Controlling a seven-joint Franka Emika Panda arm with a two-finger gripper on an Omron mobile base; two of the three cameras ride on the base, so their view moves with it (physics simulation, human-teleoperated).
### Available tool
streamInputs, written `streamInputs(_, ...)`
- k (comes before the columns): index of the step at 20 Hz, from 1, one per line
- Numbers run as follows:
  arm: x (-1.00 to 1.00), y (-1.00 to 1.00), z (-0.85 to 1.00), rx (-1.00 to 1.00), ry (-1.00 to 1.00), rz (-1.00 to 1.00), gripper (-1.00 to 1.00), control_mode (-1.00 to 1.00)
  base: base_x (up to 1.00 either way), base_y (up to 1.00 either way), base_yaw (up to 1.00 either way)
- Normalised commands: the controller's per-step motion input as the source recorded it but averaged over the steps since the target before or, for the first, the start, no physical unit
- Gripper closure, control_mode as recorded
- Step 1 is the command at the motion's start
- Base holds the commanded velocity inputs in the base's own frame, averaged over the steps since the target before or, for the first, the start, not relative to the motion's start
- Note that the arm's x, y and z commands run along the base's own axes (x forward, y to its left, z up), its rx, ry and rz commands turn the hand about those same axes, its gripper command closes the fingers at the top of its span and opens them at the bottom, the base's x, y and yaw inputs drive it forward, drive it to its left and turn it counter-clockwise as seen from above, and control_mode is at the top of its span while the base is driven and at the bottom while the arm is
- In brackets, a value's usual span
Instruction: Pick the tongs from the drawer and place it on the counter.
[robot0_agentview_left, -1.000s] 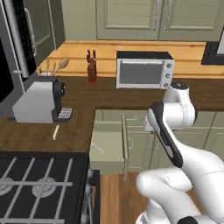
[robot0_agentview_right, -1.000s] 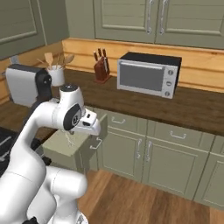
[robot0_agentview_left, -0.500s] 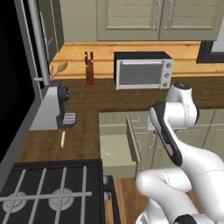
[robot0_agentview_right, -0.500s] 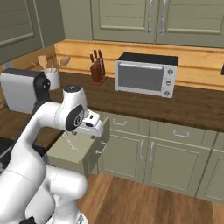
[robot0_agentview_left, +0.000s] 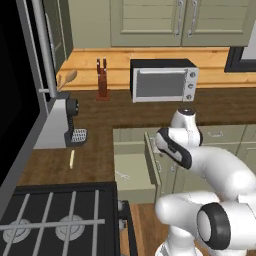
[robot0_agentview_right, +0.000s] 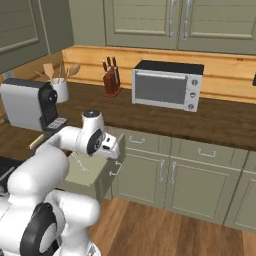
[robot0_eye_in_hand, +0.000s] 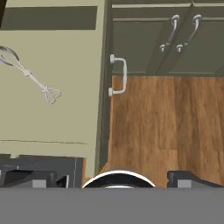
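Left base view: a dark worktop (robot0_agentview_left: 100, 155) wraps a corner, and below it the drawer (robot0_agentview_left: 131, 172) stands pulled open. The tongs (robot0_eye_in_hand: 30, 76) lie loose on the drawer floor, near its back left in the hand view. The pincer (robot0_agentview_right: 111, 147) hovers above the drawer front; its opening cannot be told. Lifting and placing remain undone.

A toaster oven (robot0_agentview_left: 164, 80) is set against the back wall, with a knife block (robot0_agentview_left: 102, 80) just left of it. A coffee machine (robot0_agentview_left: 59, 123) is placed near a pale stick (robot0_agentview_left: 71, 159).
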Motion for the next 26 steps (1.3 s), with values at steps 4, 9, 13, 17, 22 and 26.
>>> streamInputs(4, 0.67, 0.19, -0.50, 0.00, 0.03, 0.00, -1.00, -1.00, 0.00, 0.00, 0.00)
streamInputs(9, 0.70, 0.17, -0.77, -0.03, 0.00, 0.00, -1.00, -1.00, 0.00, 0.00, 0.00)
streamInputs(13, 0.68, 0.00, -0.55, -0.01, 0.04, 0.00, -1.00, -1.00, 0.00, 0.00, 0.00)
streamInputs(17, 0.51, 0.00, -0.64, 0.00, 0.05, 0.00, -1.00, -1.00, 0.00, 0.00, 0.00)
streamInputs(22, 0.38, -0.01, -0.66, -0.02, 0.06, 0.00, -1.00, -1.00, 0.00, 0.00, 0.00)
streamInputs(26, 0.06, -0.57, -0.44, 0.00, 0.01, 0.00, -1.00, -1.00, 0.00, 0.00, 0.00)
